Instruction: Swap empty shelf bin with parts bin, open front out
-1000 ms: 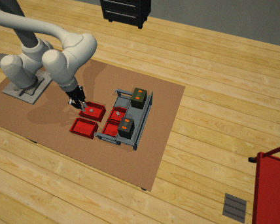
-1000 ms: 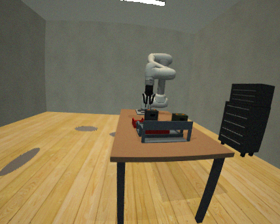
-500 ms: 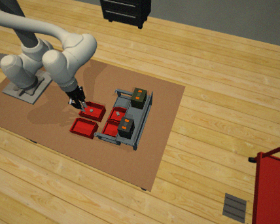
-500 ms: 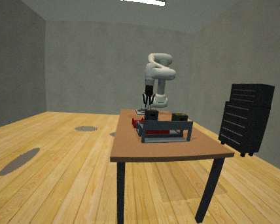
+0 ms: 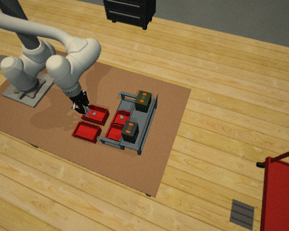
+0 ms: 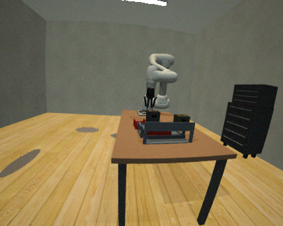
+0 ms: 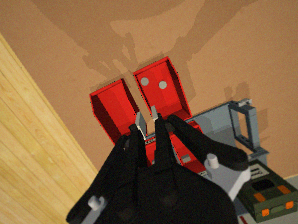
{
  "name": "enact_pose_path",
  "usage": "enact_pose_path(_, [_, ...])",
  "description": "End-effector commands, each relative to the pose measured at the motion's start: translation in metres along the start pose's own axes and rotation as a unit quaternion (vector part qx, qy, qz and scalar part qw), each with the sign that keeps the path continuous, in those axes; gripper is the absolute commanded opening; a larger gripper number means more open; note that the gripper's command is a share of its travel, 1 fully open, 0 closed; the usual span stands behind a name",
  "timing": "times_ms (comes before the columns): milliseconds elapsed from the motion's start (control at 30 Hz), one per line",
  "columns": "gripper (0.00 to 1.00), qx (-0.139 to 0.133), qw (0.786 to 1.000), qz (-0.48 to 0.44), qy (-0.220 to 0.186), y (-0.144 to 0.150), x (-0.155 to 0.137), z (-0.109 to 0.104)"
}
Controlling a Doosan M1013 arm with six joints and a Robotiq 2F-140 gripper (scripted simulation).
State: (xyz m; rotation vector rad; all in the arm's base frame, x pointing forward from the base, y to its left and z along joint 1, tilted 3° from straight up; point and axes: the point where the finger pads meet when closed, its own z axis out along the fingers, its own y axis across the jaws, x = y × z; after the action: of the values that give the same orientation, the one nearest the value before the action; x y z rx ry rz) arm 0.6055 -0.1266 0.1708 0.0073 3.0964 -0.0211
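Observation:
My gripper [image 5: 86, 111] [image 6: 149, 108] [image 7: 148, 114] is slightly open, with nothing between its fingertips. It hangs above the two red bins on the table, pointing down. The bin with parts [image 5: 102, 117] [image 7: 169, 104] stands upright on the table and shows two round grey parts in the wrist view. The empty bin [image 5: 87, 132] [image 7: 112, 107] stands upright beside it, a narrow gap between them. The grey shelf [image 5: 143, 119] [image 6: 169, 126] [image 7: 220, 123] has a vacant bay at its far end in the top view.
Two other red bins sit side by side on the shelf; one [image 5: 117, 115] holds a grey part, the other [image 5: 113, 132] stands nearer the end. A green box [image 5: 143, 103] [image 6: 182, 119] [image 7: 267, 192] and a dark box [image 5: 129, 134] [image 6: 153, 116] stand on the upper board.

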Motion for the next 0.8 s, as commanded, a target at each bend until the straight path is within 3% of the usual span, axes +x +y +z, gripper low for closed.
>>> enact_pose_path(0, [0.24, 0.002, 1.0, -0.002, 0.001, 0.001, 0.001, 0.011])
enact_pose_path(767, [0.24, 0.002, 1.0, -0.002, 0.001, 0.001, 0.001, 0.043])
